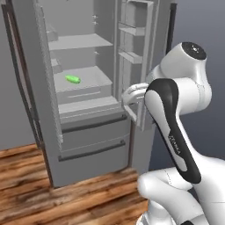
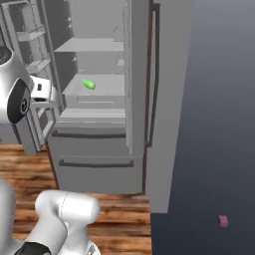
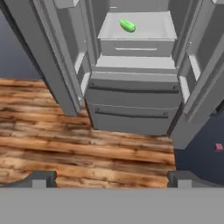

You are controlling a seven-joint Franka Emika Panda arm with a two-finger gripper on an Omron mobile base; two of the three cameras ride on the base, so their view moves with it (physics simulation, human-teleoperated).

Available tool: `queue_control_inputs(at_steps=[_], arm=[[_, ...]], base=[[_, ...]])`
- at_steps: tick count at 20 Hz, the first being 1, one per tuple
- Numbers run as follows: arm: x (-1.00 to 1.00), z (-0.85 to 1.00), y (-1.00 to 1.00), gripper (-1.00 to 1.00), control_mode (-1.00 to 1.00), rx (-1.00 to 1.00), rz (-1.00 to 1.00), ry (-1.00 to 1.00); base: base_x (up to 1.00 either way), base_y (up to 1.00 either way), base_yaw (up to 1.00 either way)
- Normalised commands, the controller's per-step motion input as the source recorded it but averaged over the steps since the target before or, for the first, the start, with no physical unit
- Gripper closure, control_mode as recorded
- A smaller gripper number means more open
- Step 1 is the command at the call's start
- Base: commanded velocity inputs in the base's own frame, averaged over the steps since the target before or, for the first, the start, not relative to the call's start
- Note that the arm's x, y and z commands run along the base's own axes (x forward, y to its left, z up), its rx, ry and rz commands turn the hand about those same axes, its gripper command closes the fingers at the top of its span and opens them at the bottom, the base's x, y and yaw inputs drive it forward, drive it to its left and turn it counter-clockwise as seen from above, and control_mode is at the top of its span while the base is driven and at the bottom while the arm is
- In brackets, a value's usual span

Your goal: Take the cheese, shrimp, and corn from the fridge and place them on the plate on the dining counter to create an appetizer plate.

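On the open fridge [image 3: 135,94] shelf, corn [image 3: 127,25], room around.

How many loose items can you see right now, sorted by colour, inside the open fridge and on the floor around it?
Green: 1, the corn lying on a fridge shelf.
Pink: 1, a small pink object on the dark floor to the fridge's right; too small to identify.
Total: 2
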Motion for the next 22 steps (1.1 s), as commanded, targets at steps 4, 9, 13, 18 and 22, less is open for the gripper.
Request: queue_control_inputs(at_steps=[4, 9, 13, 18, 22], arm=[[0.0, 0.0, 0.0, -1.0, 1.0, 0.0, 0.0, 0.0], [0.0, 0.0, 0.0, -1.0, 1.0, 0.0, 0.0, 0.0], [0.0, 0.0, 0.0, -1.0, 1.0, 0.0, 0.0, 0.0], [0.0, 0.0, 0.0, -1.0, 1.0, 0.0, 0.0, 0.0], [0.62, -0.84, -0.12, -1.0, -1.0, -0.12, 0.16, 0.0]], base=[[1.0, -0.17, 0.17], [1.0, -0.12, 0.17], [1.0, -0.1, 0.17], [0.82, -0.01, 0.17], [0.0, 0.0, 0.0]])
